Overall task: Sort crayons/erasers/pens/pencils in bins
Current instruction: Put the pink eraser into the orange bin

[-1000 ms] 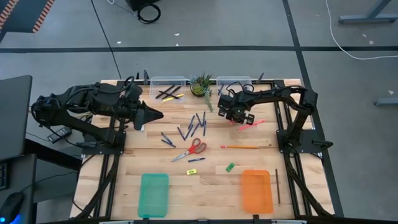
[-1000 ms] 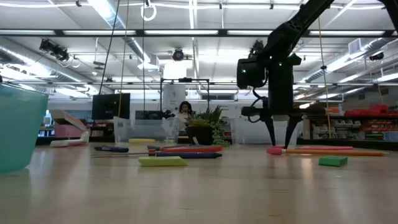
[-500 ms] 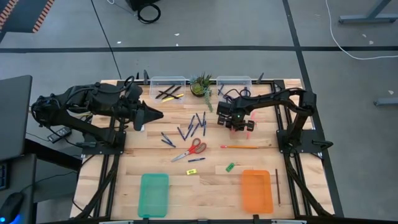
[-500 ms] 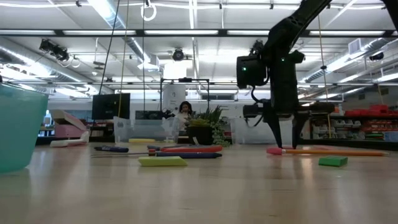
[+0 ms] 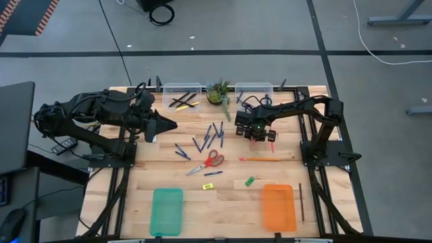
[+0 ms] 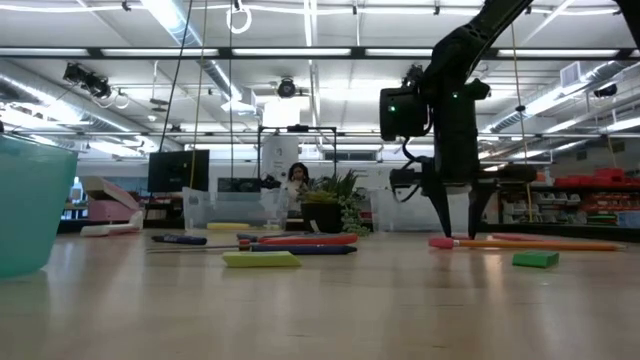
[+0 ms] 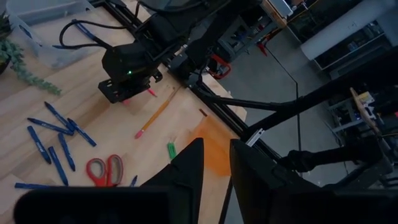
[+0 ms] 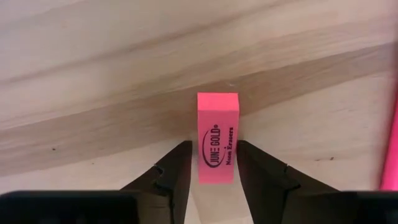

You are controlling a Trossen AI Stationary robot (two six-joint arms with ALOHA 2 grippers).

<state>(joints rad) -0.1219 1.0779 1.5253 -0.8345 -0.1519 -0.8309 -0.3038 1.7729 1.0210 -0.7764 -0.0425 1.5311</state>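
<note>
A pink eraser [image 8: 217, 138] is being straddled by the right gripper [image 8: 214, 163] on the wooden table [image 5: 169, 172], right of the scattered blue pens [image 5: 213, 135]; the fingers [image 8: 176, 167] are being held apart on either side, not yet closed on it. The left gripper [image 5: 172, 125] is being kept narrow and empty, raised near the table's left side.
</note>
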